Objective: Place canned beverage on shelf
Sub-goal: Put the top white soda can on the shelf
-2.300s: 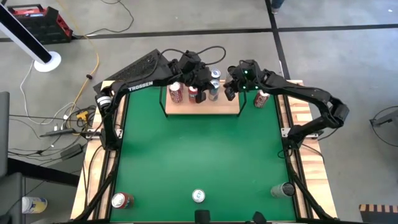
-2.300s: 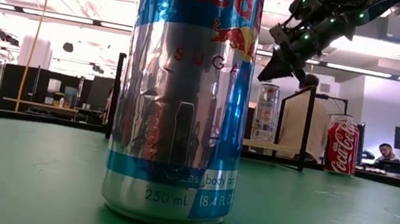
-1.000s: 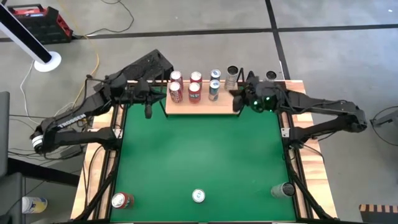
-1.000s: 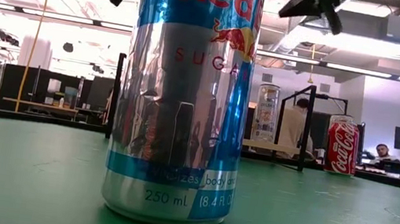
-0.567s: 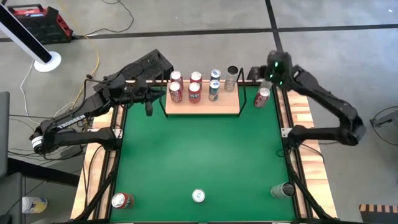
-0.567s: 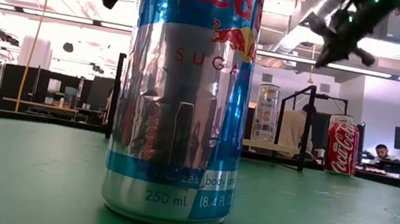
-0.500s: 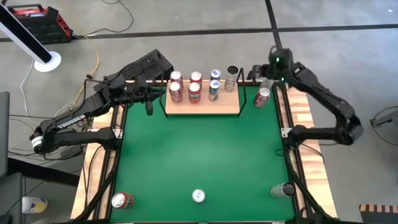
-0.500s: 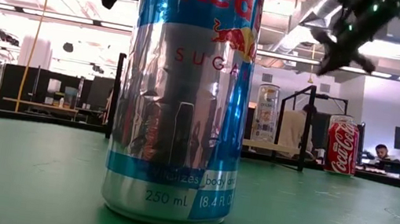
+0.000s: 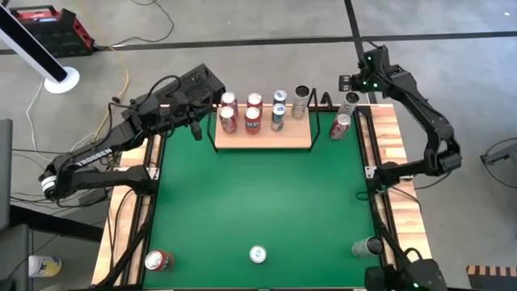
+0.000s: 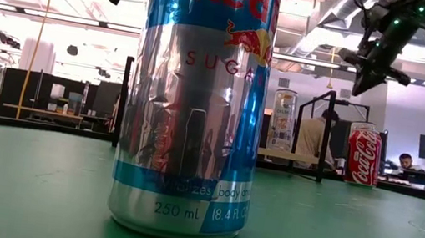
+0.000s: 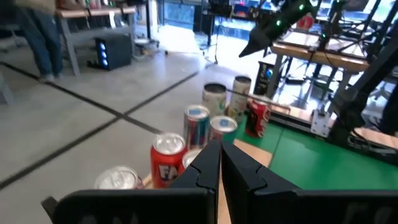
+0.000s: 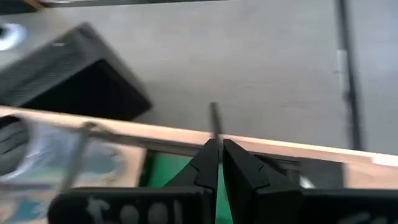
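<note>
The shelf (image 9: 262, 136) is a light-wood board at the table's far edge. Several cans stand upright on it: red ones (image 9: 229, 119) at the left, blue ones (image 9: 277, 117), and a grey one (image 9: 301, 102) at its right end. A red cola can (image 9: 340, 126) stands on the green table right of the shelf. My left gripper (image 9: 195, 125) is shut and empty, off the shelf's left end. My right gripper (image 9: 346, 82) is shut and empty, high beyond the table's far right corner; it also shows in the low view (image 10: 363, 81).
A Red Bull can (image 9: 258, 255) stands at the near edge and fills the low view (image 10: 194, 99). A red can (image 9: 155, 260) stands at the near left and a grey one (image 9: 368, 246) at the near right. Another can (image 9: 350, 100) stands behind the red cola can.
My right gripper has swung from above the shelf's right end toward the table's far right corner and beyond the far edge. My left gripper has drawn back a little toward the table's left side. The cans have stayed where they were.
</note>
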`<state>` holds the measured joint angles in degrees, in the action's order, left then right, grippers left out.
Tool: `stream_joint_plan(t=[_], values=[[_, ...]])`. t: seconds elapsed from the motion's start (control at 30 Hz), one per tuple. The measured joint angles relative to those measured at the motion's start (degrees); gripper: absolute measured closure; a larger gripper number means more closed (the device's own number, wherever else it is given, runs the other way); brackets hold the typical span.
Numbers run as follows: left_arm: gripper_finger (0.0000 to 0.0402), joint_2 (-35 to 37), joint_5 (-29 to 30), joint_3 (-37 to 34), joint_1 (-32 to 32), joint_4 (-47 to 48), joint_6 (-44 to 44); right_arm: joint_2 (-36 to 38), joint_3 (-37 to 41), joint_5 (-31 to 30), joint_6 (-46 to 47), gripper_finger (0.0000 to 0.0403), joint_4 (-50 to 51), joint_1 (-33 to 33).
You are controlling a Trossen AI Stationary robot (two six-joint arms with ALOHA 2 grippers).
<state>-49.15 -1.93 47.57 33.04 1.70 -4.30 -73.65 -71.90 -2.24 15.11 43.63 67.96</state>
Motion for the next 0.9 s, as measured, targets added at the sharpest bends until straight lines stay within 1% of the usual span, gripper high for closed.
stream_joint_plan(t=[0.1, 0.27, 0.37, 0.43, 0.5, 0.63, 0.73, 0.9], values=[[0.0402, 0.0, 1.3, 0.0, 0.0, 0.0, 0.5, -2.3, -1.0, -5.1, 0.2, 0.0354, 2.3, -0.3], [0.0402, 0.0, 1.3, 0.0, 0.0, 0.1, 0.6, -5.5, -1.0, -17.9, 1.1, 0.0354, 3.1, -3.2], [0.0402, 0.0, 1.3, 0.0, 0.0, 0.7, 0.6, -6.6, -1.0, -21.5, 2.7, 0.0353, 2.7, -3.9], [0.0402, 0.0, 1.3, 0.0, 0.0, 1.4, 1.0, -6.4, -1.0, -22.2, 3.9, 0.0352, 1.8, -4.0], [0.0402, 0.0, 1.3, 0.0, 0.0, 2.6, 2.2, -5.9, -1.0, -21.7, 4.5, 0.0349, 1.5, -3.7], [0.0402, 0.0, 1.2, 0.0, 0.0, 3.9, 3.9, -4.6, -1.0, -17.6, 4.5, 0.0325, 1.3, -2.6], [0.0402, 0.0, 1.1, 0.0, 0.0, 3.9, 5.2, -4.7, -1.0, -17.0, 3.4, 0.0286, 1.9, -2.6], [0.0402, 0.0, 1.2, 0.0, 0.0, 3.9, 7.4, -5.0, -1.0, -16.4, 1.5, 0.0193, 2.8, -3.3]])
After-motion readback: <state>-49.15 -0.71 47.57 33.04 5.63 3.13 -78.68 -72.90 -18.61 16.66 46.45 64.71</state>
